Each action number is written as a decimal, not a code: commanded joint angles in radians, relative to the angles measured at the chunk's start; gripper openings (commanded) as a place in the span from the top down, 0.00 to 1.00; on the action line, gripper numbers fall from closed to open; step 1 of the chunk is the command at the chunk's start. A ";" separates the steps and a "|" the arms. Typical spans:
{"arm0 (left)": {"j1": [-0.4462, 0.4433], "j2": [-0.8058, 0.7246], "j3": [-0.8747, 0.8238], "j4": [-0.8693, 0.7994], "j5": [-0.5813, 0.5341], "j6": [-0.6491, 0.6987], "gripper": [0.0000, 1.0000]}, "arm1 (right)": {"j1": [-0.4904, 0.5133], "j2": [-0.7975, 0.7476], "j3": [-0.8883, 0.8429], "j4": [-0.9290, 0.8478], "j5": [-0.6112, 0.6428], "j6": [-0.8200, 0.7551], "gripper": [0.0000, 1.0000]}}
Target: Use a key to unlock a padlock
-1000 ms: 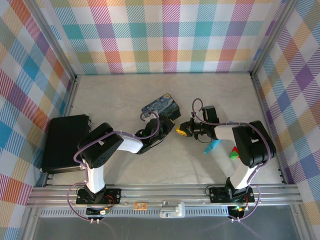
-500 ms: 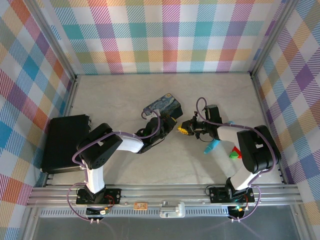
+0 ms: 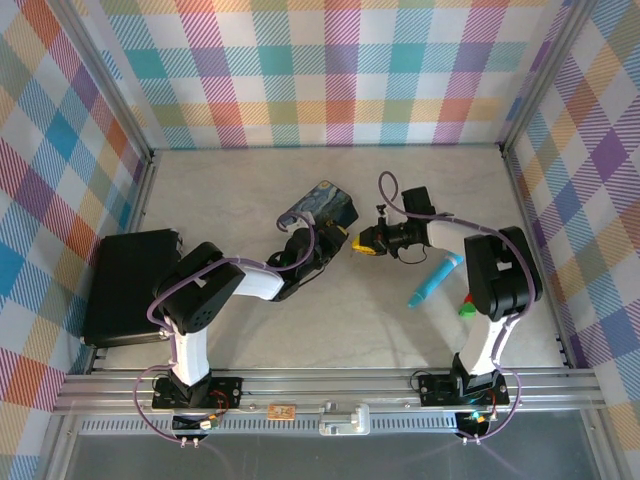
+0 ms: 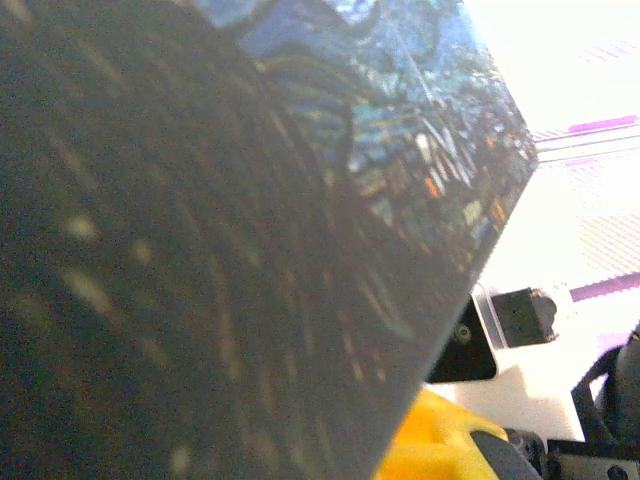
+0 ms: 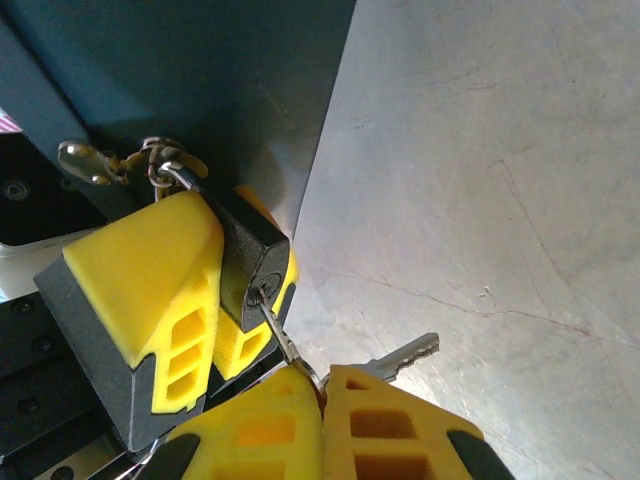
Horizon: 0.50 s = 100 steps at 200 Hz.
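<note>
Setting: checked walls are enclosing a pale counter (image 3: 250, 190).
Right claw (image 5: 322, 385): clenching the key (image 5: 285, 338), whose blade is sitting in the keyhole.
Left claw (image 5: 215, 300): pinching the padlock (image 5: 250, 250), which is hanging at the blue tin (image 5: 200, 70).
Axis: the key is pointing up-left from the right claw into the padlock, so a twist is looking next.

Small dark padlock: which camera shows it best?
Right wrist view: the small dark padlock is close up, keyhole showing, thin silvery key in it. From the top it is a speck; the left wrist view is mostly filled by the tin.
</note>
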 commanded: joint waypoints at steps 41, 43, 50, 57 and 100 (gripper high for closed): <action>-0.094 -0.056 -0.005 -0.033 0.351 0.035 1.00 | -0.010 0.117 0.157 -0.001 0.006 -0.078 1.00; -0.094 -0.058 -0.008 -0.039 0.346 0.035 1.00 | -0.010 0.117 0.162 -0.009 0.007 -0.083 1.00; -0.090 -0.067 -0.019 -0.055 0.329 0.042 1.00 | -0.010 0.115 0.163 -0.029 0.008 -0.097 1.00; -0.087 -0.079 -0.028 -0.076 0.309 0.055 1.00 | -0.010 0.108 0.154 -0.040 0.009 -0.107 1.00; -0.049 -0.148 -0.062 -0.253 0.015 0.132 1.00 | -0.011 0.027 0.013 -0.023 0.018 -0.085 1.00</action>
